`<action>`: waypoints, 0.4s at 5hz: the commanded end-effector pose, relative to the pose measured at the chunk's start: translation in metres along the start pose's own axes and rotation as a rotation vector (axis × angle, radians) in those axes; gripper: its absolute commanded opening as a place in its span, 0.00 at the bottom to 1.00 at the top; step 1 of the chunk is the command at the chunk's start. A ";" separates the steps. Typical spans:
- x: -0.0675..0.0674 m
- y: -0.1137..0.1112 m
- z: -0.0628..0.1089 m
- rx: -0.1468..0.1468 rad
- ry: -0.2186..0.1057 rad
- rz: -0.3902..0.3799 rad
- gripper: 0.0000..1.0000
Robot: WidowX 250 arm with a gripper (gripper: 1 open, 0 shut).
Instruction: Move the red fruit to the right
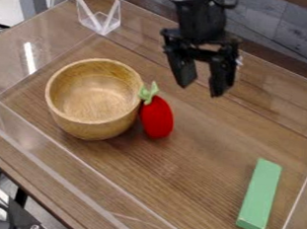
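**Open gripper above the table, red fruit beside the bowl**

The wooden table [192,179] spreads beneath the hand, walled by clear panels. The wooden bowl [96,100] sits below and to the left of the gripper [202,75], whose two dark fingers stand apart and hold nothing — it hangs in the air, pointing down. The green block [259,196] lies well below and to the hand's right. The red fruit [156,117] rests on the table, lower-left of the fingers — touching the bowl's right side.
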State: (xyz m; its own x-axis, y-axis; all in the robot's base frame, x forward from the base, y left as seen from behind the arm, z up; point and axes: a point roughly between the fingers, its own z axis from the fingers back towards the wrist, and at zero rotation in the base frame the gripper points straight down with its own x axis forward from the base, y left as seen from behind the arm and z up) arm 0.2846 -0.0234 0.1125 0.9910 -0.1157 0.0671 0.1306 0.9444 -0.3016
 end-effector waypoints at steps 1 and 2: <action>0.010 -0.013 0.027 0.041 -0.068 -0.026 1.00; 0.019 -0.026 0.037 0.066 -0.085 -0.022 1.00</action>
State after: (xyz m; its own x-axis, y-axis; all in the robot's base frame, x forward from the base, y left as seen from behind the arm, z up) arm 0.2943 -0.0411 0.1359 0.9889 -0.1230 0.0836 0.1402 0.9587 -0.2474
